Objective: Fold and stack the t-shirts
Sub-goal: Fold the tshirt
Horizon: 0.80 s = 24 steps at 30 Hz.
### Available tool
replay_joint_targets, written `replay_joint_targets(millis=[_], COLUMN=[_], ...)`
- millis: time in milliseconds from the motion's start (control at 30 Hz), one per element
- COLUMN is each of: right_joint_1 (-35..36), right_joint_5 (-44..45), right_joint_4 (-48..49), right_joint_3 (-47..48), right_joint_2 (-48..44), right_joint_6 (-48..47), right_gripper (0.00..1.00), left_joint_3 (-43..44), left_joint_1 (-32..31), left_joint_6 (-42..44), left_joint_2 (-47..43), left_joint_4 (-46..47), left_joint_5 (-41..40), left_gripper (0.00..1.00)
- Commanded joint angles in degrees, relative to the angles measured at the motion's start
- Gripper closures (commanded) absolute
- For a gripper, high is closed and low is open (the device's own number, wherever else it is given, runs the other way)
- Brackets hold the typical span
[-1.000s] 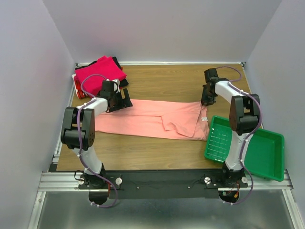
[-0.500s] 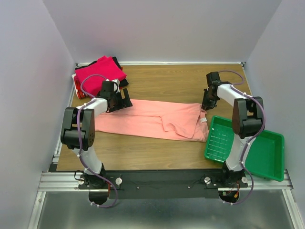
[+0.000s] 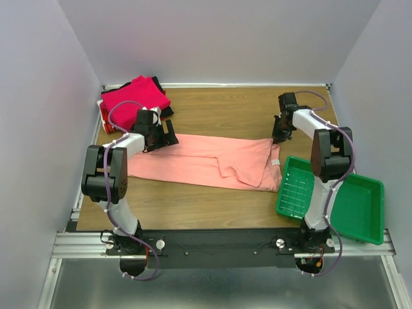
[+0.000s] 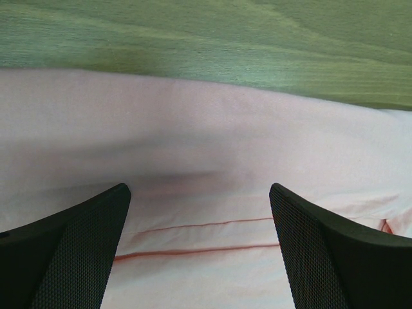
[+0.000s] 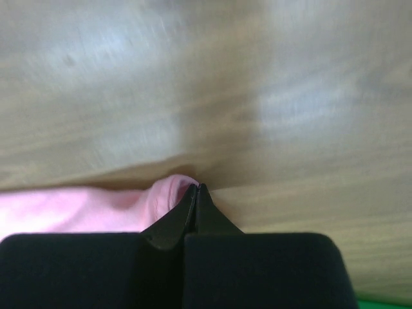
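The salmon-pink t-shirt [image 3: 206, 161] lies flat across the middle of the table, folded lengthwise, with its white neck label [image 3: 275, 161] at the right end. My left gripper [image 3: 166, 137] is open and low over the shirt's far left edge. In the left wrist view its two fingers [image 4: 77, 251] stand wide apart over the pink cloth [image 4: 206, 148] and a stitched hem. My right gripper [image 3: 278, 133] is at the shirt's far right corner. In the right wrist view its jaws [image 5: 197, 188] are shut tight, with a bulge of pink cloth [image 5: 161, 193] at the tips.
A pile of shirts sits at the back left: magenta [image 3: 135, 96] on top, black [image 3: 166, 111] and red [image 3: 103, 116] showing under it. The green plastic tray [image 3: 335, 199] hangs over the table's front right edge. White walls close in three sides.
My right gripper dipped toward the shirt's far right corner, then drew back slightly with its jaws shut. The left gripper and the shirt have hardly moved.
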Motion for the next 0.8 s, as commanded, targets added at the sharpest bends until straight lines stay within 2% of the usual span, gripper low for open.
replay_joint_targets(millis=[0, 267, 533, 633, 733, 767], right_joint_1=[-0.70, -0.62, -0.70, -0.70, -0.62, -0.70], right_joint_5=[0.75, 0.31, -4.95, -7.77, -9.35, -9.44], right_joint_4=[-0.21, -0.82, -2.84, -3.45, -3.46, -3.46], right_joint_3=[4.15, 17.51, 33.41, 38.94, 41.69, 42.74], right_joint_2=[5.80, 14.85, 23.73, 25.76, 25.24, 24.71], right_joint_6=[-1.62, -1.63, 0.31, 0.83, 0.84, 0.40], right_gripper=[1.00, 0.99, 0.98, 0.93, 0.77, 0.65], left_joint_3=[-4.11, -8.94, -13.34, -13.17, -10.80, -9.40], left_joint_1=[0.97, 0.97, 0.97, 0.97, 0.97, 0.97], left_joint_6=[1.15, -0.08, -2.46, -2.11, -0.97, -0.62], left_joint_2=[0.78, -3.53, -10.56, -13.37, -14.87, -15.05], left_joint_4=[-6.05, -7.80, -9.74, -10.09, -11.32, -11.67], left_joint_5=[-3.21, -3.56, -3.74, -3.04, -3.30, -3.04], left_gripper=[0.02, 0.02, 0.02, 0.02, 0.02, 0.02])
